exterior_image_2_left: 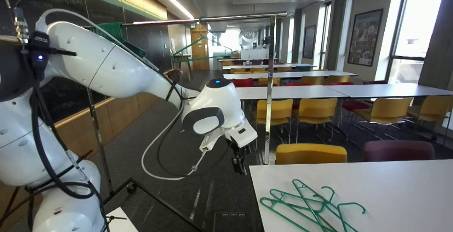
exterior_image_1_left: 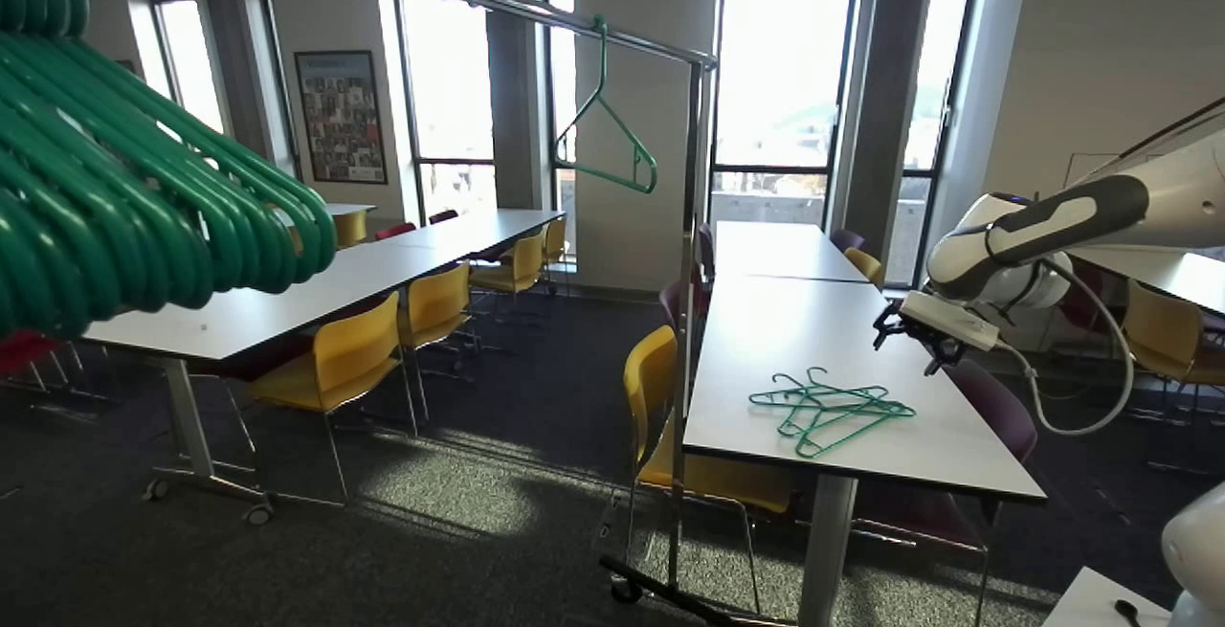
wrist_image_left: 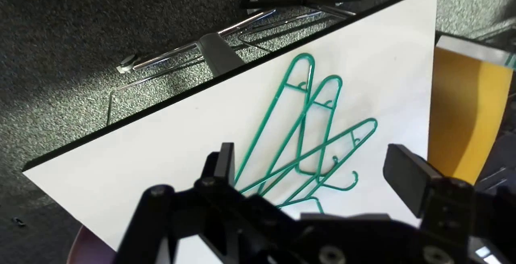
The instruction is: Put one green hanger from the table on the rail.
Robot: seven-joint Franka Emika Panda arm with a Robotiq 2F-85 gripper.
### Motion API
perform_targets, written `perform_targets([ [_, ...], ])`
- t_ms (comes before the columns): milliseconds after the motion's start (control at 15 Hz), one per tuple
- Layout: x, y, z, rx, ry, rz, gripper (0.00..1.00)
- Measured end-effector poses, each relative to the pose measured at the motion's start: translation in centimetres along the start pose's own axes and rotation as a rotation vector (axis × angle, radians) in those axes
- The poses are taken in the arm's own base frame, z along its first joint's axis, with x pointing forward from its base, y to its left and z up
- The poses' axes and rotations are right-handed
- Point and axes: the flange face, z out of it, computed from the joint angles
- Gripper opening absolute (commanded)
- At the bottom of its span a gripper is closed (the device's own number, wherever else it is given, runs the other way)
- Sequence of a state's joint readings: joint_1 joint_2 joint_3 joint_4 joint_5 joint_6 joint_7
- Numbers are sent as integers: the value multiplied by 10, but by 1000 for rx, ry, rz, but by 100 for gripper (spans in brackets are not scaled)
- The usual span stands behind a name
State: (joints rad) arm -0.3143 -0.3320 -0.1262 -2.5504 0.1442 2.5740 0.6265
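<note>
White table (wrist_image_left: 161,143): green hangers (wrist_image_left: 299,160) lower than spread hand (wrist_image_left: 313,169), apart.

Far round sign (exterior_image_2_left: 249,34): "ICMS" or "KMS". Blackboard (exterior_image_2_left: 69,1): chalked "+ 1 =", rest illegible. Poster (exterior_image_1_left: 340,117) text blurred.

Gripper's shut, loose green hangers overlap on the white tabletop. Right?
Not quite: the gripper is open, not shut. The wrist view shows its fingers wide apart. The loose green hangers do overlap on the white tabletop.
</note>
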Motion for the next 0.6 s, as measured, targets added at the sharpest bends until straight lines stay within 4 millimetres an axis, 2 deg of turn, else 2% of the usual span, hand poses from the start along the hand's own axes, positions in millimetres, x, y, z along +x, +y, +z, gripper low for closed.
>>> perform_targets([
  [200,18,-7,10,-13,0,103,100],
  [600,21,-10,13,-15,-2,117,100],
])
